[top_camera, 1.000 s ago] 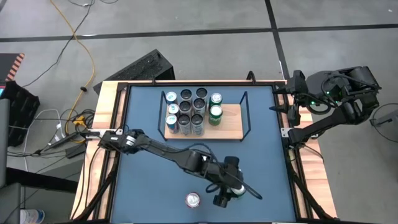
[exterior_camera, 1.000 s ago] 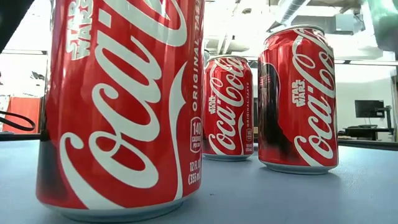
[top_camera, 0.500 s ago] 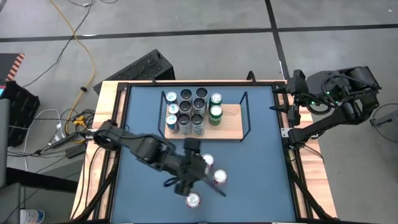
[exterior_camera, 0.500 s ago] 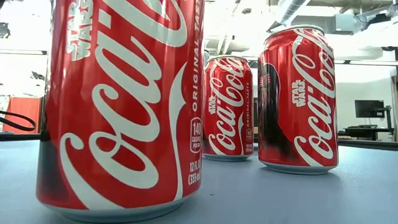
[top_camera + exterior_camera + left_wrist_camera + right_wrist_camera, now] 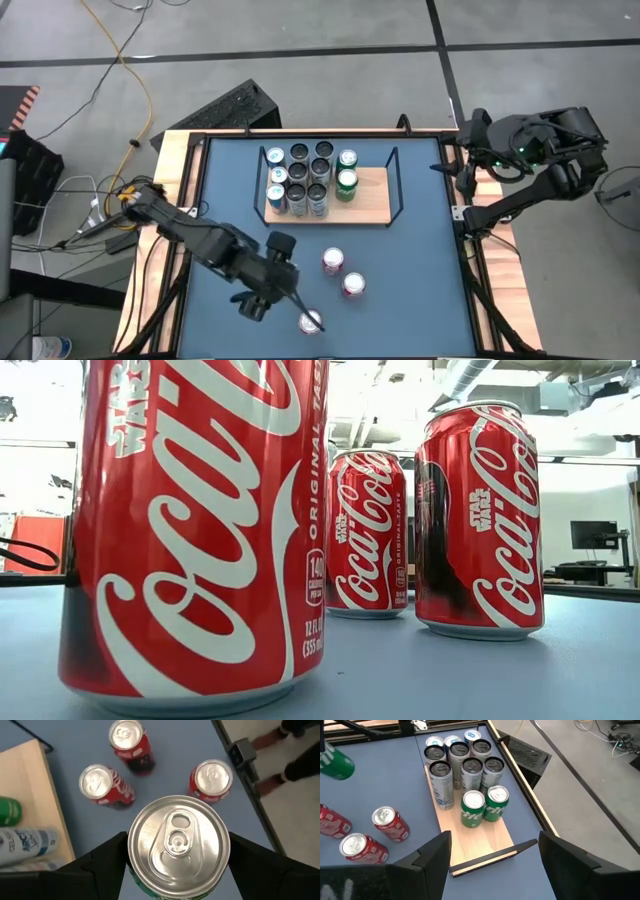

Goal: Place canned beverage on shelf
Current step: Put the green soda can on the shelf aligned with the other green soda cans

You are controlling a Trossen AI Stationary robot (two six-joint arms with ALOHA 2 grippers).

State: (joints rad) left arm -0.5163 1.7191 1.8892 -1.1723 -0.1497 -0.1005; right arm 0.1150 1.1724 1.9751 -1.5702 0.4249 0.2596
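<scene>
My left gripper (image 5: pixel 252 300) is over the near left part of the blue table and shut on a green can (image 5: pixel 178 840), whose silver top faces the wrist. The can also shows in the right wrist view (image 5: pixel 336 764); the arm hides it in the high view. The shelf (image 5: pixel 375 205), a light-wood board with black wire rails, lies on the table's far middle and carries several upright cans (image 5: pixel 300 180). Three red cola cans (image 5: pixel 333 261) (image 5: pixel 353 285) (image 5: pixel 311 321) stand on the table near the front. My right gripper (image 5: pixel 492 870) is open and empty at the table's right edge. My left gripper pinches the green can between its two fingers (image 5: pixel 100 865), one on each opposite side of the wall just below the top rim (image 5: pixel 131 852). The fingers come from above and point down along the can. The can is lifted clear, well above the table and the red cans.
The red cans fill the low view (image 5: pixel 190 530) (image 5: pixel 367 530) (image 5: pixel 480 520). The shelf's right half (image 5: pixel 485 842) is bare wood beside two green cans (image 5: pixel 485 805). A person's feet (image 5: pixel 295 750) show beyond the table's near edge. Cables and a dark box lie on the floor.
My left gripper has swung with the green can from the table's near right toward its left, passing over the red cans. Two red cans that the arm covered now show. The right arm has hardly moved.
</scene>
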